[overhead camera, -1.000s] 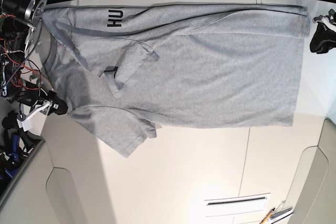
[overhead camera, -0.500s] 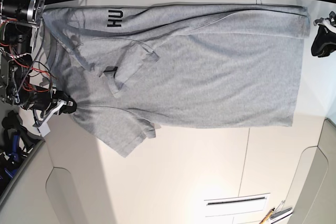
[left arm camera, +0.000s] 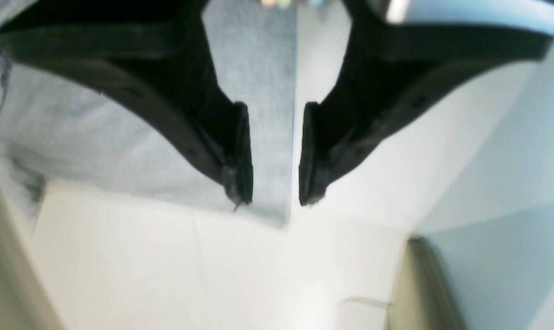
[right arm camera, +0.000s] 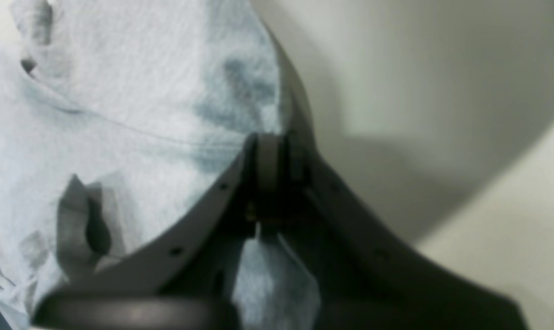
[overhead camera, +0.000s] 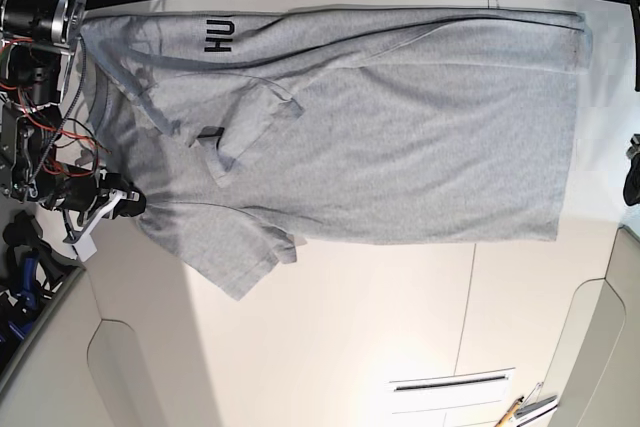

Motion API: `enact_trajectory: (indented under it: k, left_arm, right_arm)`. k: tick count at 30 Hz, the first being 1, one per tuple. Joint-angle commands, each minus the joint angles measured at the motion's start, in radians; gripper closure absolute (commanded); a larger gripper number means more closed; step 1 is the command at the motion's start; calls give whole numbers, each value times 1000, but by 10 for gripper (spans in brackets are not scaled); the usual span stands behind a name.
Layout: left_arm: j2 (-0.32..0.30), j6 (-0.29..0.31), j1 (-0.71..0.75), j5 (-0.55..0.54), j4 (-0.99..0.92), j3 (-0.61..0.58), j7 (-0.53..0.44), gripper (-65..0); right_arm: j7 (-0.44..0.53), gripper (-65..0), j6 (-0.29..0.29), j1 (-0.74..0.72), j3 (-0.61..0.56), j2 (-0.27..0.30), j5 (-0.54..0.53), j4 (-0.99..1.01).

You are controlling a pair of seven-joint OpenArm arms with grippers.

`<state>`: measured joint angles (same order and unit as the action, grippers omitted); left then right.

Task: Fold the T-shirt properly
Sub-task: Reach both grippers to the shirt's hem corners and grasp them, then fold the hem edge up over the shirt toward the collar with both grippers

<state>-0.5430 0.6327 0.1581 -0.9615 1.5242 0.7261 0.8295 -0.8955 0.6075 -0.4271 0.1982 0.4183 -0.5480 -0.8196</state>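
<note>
at t-shirt shoulder, right tool clamped on cloth; left tool apart over hem corner, must close there next.

– What is seen underneath?
– A white table, with a seam down its surface.
– And what is laid on it?
– The T-shirt, spread mostly flat, one sleeve folded over, black lettering shown near the far edge.

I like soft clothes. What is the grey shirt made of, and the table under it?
T-shirt: looks like soft knitted cotton, matte; speckled grey weave and limp folds show it. Table: smooth, hard white surface, slightly glossy from the light patch; perhaps laminate or painted board.
</note>
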Motion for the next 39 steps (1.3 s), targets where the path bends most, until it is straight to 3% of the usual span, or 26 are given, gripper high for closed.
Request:
enact_trajectory:
  k: [1,8,11,16,20,32,39]
  left_arm:
    - [-23,4,-37,-22,-35,4,-19,-214]
    - [-42,4,-227,-29,-382,-159,-56,-238]
    - [-41,4,-312,-27,-509,-260,-86,-291]
    - [-41,0,-442,78,-665,-363,-150,-301]
    - [-41,-27,-509,158,-767,-381,-187,-301]
    - [30,-26,-524,173,-827,-381,-191,-301]
    - [34,-25,-529,172,-827,-381,-198,-301]
  right_arm:
    - [-29,0,-9,-10,-3,13,40,-4]
    - [-25,0,-9,-10,-3,13,41,-4]
    - [-26,0,-9,-10,-3,13,48,-4]
    - [-25,0,-9,-10,-3,13,49,-4]
    - [-25,0,-9,-10,-3,13,51,-4]
    - [-25,0,-9,-10,-3,13,51,-4]
    - [-25,0,-9,-10,-3,13,51,-4]
